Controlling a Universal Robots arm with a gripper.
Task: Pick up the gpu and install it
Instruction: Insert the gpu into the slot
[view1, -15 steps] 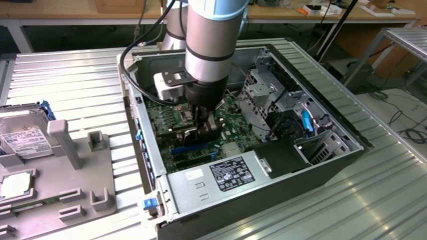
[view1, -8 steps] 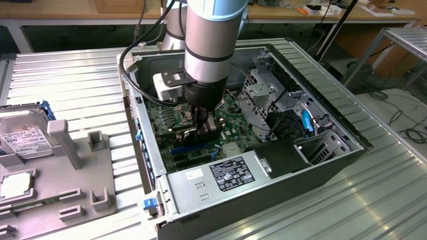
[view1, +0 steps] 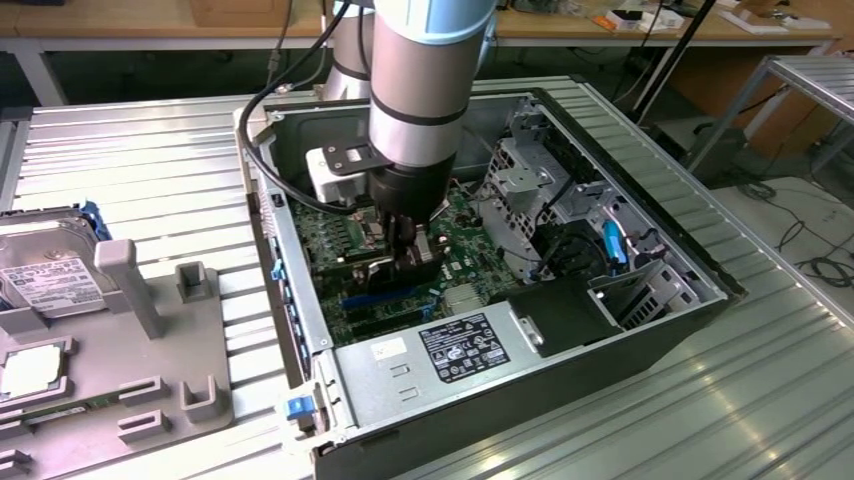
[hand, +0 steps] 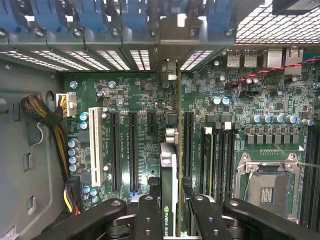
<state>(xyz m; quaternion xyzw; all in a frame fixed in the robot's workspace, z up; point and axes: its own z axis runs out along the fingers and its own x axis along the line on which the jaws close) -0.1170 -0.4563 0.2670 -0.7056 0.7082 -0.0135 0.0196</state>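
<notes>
The hand (hand: 170, 210) is closed on the gpu (hand: 169, 175), pinching the card edge-on between its two black fingers (hand: 148, 220), one on each face. In the wrist view the card stands upright and thin, running straight out from between the fingers toward the slotted rear wall of the case (hand: 125, 55), its end meeting the wall at a gap among the blue clips (hand: 100, 15) (whether the card's lower edge is already seated in a slot I cannot tell). It sits over the motherboard (hand: 240, 125), with black expansion slots (hand: 133, 150) on one side and the memory slots (hand: 220, 155) and bare cpu socket (hand: 267, 187) on the other. In the exterior view the arm (view1: 420, 90) reaches down into the open case (view1: 627, 180), which lies on its side in the middle of the ribbed counter (view1: 134, 170), the hand (view1: 407, 255) low over the board just above the power supply (view1: 441, 355). A grey fixture (view1: 147, 330) with a hard drive (view1: 47, 270) stands near the counter's edge on the exterior view's left.
</notes>
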